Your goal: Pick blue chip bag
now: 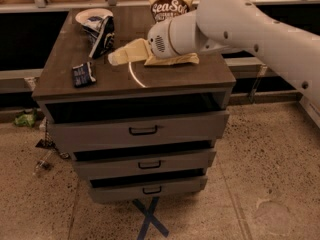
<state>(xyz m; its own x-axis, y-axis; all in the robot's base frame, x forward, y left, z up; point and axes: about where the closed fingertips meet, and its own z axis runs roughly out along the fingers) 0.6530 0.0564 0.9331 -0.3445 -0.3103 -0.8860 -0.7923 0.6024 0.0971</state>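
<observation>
The blue chip bag (pixel 102 35) is dark navy with white panels and lies wrinkled at the back left of the dark cabinet top (pixel 165 79). My gripper (pixel 116 58) reaches in from the right on a thick white arm (pixel 235 19). Its tan tip hangs low over the cabinet top, just right of the bag's near end and a short way from it. It holds nothing that I can see.
A brown "Sea Salt" bag (pixel 169 6) stands at the back behind the arm. A tiny dark blue packet (pixel 82 74) lies near the front left edge. A white arc (pixel 134 74) marks the top. Three partly open drawers (pixel 142 130) sit below. Blue tape cross (pixel 150 216) on the floor.
</observation>
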